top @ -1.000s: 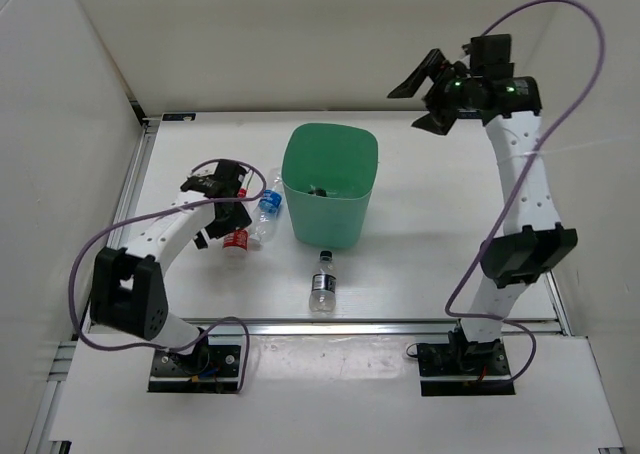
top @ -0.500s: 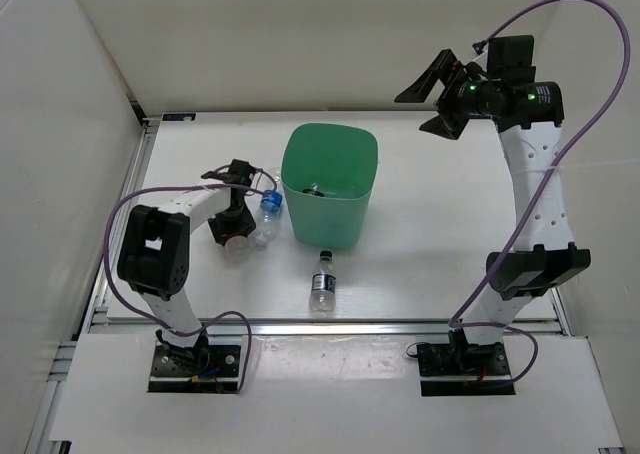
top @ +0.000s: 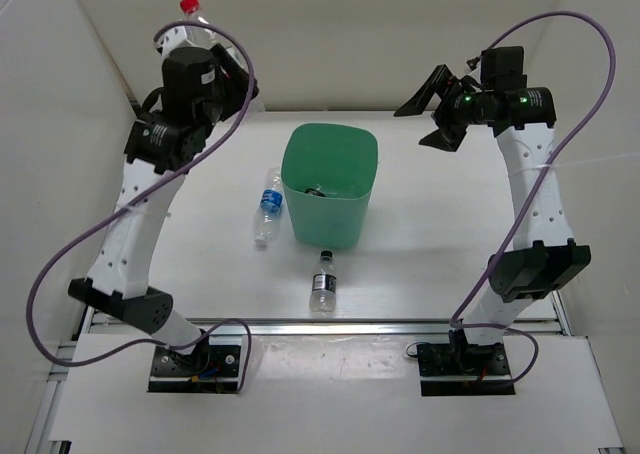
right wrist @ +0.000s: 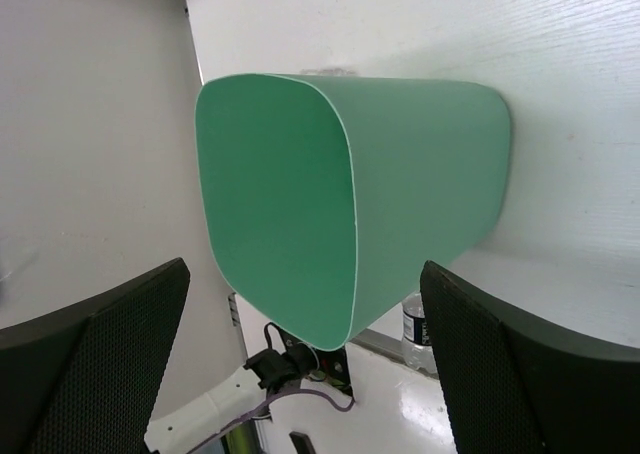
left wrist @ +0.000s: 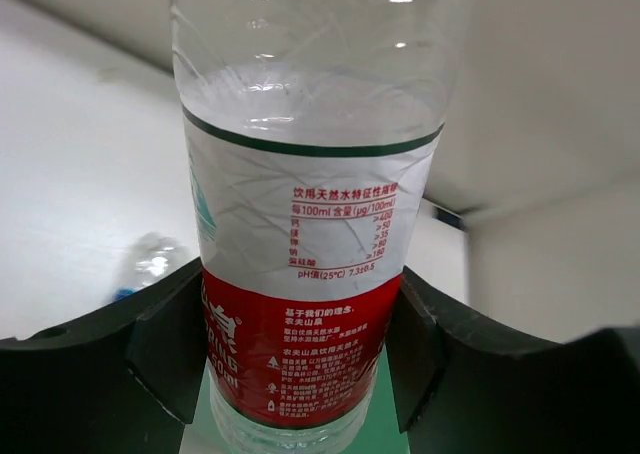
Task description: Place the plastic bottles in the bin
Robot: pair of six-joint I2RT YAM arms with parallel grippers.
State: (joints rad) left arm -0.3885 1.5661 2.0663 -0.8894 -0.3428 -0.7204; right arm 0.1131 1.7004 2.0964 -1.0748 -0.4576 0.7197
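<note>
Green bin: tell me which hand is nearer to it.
Right, it appears. The right hand hangs open above the table, far-right of the bin; the left hand holds the red-labelled bottle high toward the far left corner, farther off.

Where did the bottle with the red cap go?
The red bottle is high in the air at the top left of the overhead view. The left gripper holds it by its middle, up and to the left of the bin.

The left arm and right arm have white links dotted with small holes, joined by black joint housings. A purple cable loops along each, and green lights glow on the right wrist. The fingers are black with a fine mesh-textured face.
</note>
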